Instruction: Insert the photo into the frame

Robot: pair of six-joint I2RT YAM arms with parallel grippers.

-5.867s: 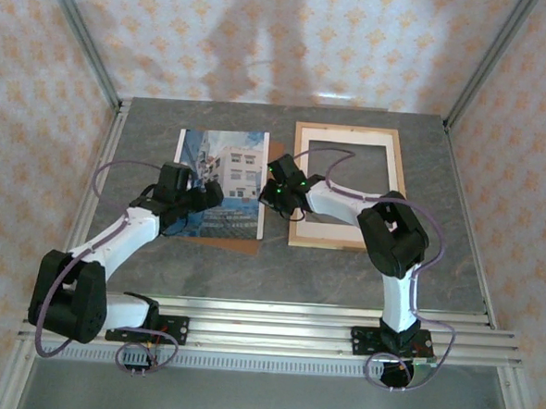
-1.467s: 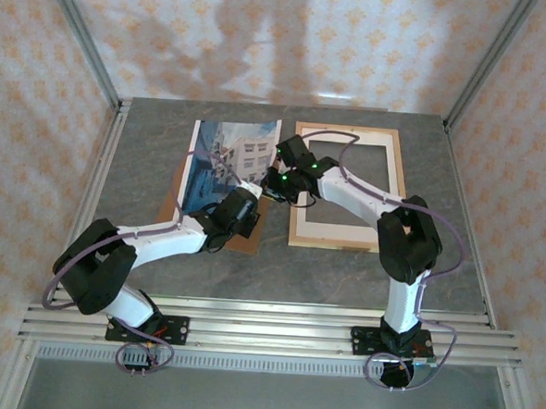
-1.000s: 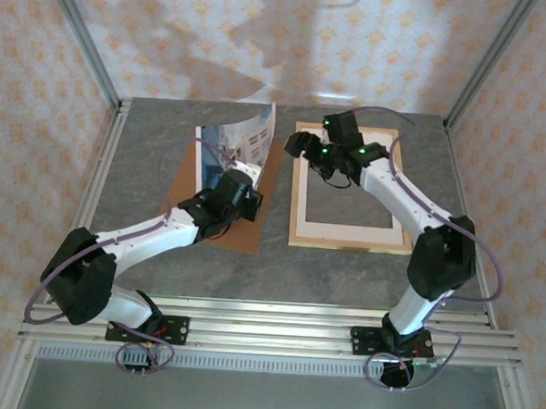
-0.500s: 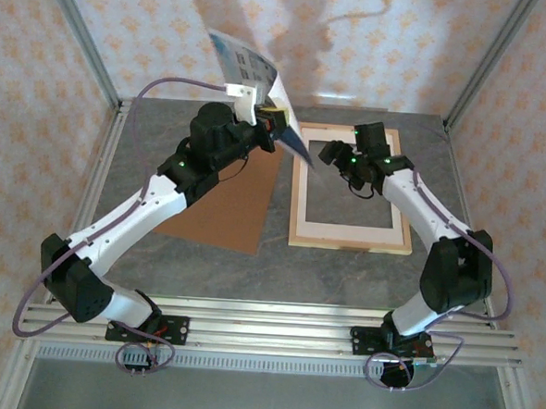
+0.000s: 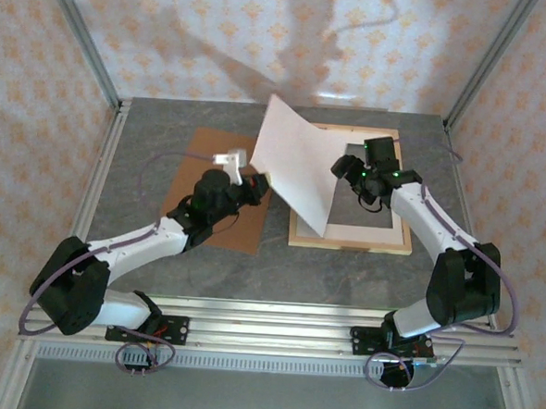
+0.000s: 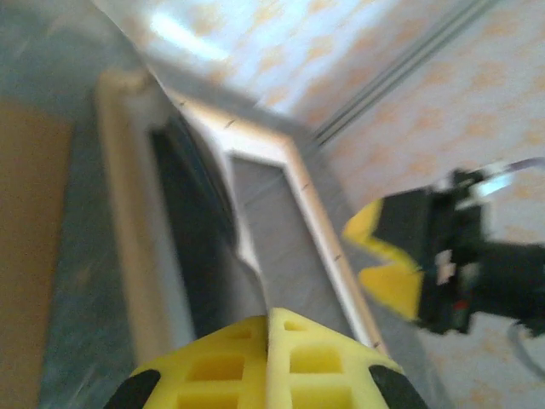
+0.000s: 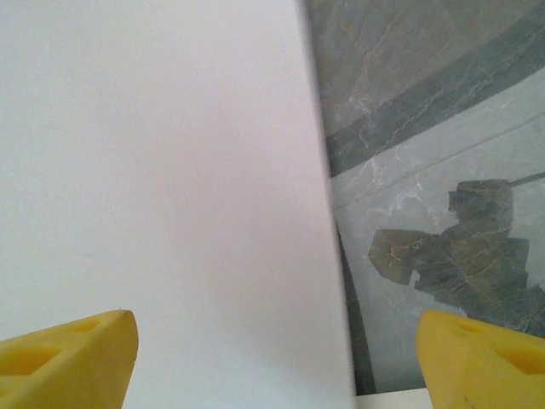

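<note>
The photo [image 5: 299, 164] hangs tilted over the left part of the frame [image 5: 354, 244], its plain white back up. My left gripper [image 5: 256, 182] is shut on the photo's left edge. In the left wrist view the yellow fingers [image 6: 230, 362] meet on the thin sheet [image 6: 244, 256], with the frame's wooden rail [image 6: 319, 221] beyond. My right gripper [image 5: 343, 168] hovers over the frame beside the photo's right edge. In the right wrist view the right gripper [image 7: 277, 358] is open, the white back [image 7: 162, 187] just ahead of it and nothing between the fingers.
The brown backing board [image 5: 197, 154] lies flat on the table left of the frame, under my left arm. A cream mat [image 5: 369, 233] sits inside the frame. The right gripper's yellow fingers [image 6: 387, 256] appear in the left wrist view, over the frame's right rail.
My left arm has brought the photo down from high at the back and turned it white side up over the frame's left part. The right gripper moved well up and to the right.
</note>
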